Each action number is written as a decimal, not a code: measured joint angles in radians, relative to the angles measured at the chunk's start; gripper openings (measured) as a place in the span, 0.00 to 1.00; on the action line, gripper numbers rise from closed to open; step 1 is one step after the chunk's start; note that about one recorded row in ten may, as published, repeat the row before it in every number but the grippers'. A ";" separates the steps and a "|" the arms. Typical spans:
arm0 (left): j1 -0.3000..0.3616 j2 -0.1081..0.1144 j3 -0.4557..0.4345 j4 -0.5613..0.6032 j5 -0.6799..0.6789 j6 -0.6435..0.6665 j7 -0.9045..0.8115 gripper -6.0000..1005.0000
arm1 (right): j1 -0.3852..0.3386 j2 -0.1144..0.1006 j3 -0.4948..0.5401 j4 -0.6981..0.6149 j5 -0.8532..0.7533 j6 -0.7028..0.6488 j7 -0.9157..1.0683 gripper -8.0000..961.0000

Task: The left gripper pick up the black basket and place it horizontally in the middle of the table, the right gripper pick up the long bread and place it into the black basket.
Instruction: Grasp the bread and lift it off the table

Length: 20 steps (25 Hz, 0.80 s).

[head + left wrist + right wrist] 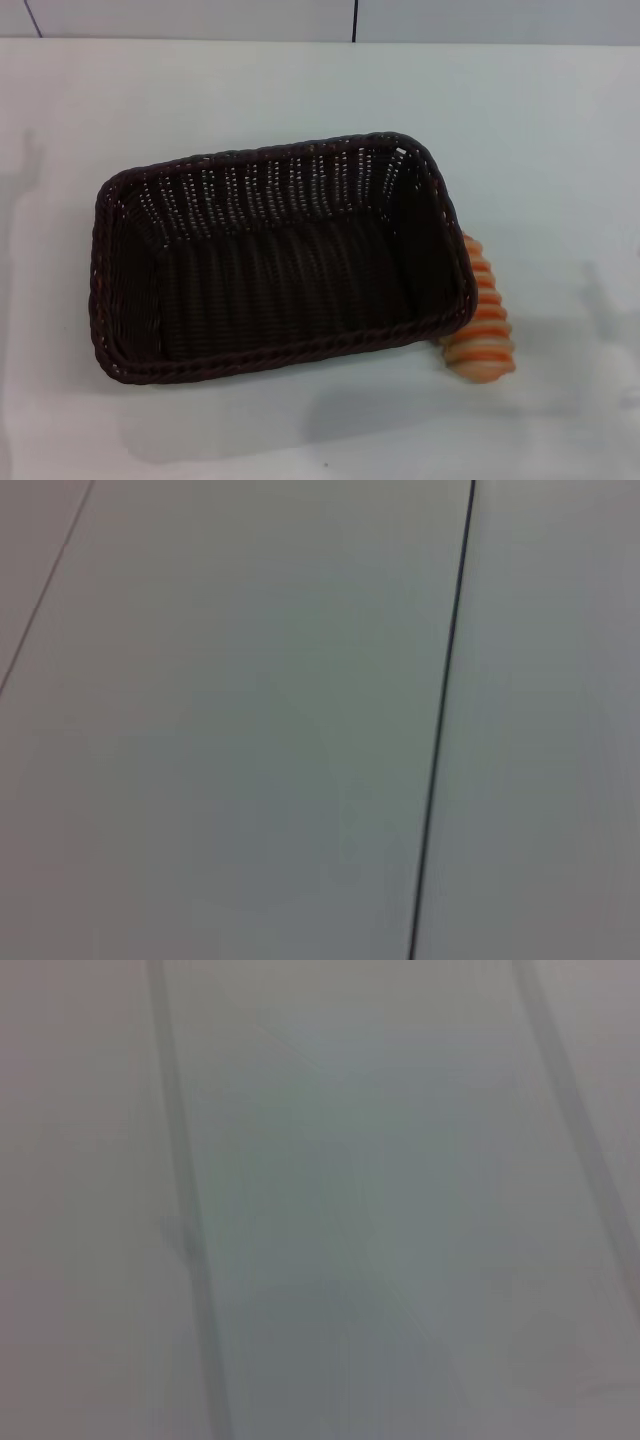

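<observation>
The black basket (270, 262) is a large dark woven rectangle on the white table (560, 150), a little left of centre, slightly turned, open side up and empty. The long bread (482, 322), orange-and-cream striped, lies on the table against the basket's right end, partly hidden behind its rim. Neither gripper shows in the head view. The left wrist view and the right wrist view show only pale flat surfaces with dark seam lines.
A wall with dark vertical seams (354, 20) runs behind the table's far edge. Faint shadows fall on the table at left (30, 160) and in front of the basket.
</observation>
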 joint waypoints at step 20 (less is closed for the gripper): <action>-0.090 0.003 0.012 0.114 0.003 -0.043 -0.010 0.79 | 0.110 -0.001 -0.099 0.094 -0.040 0.352 -0.053 0.79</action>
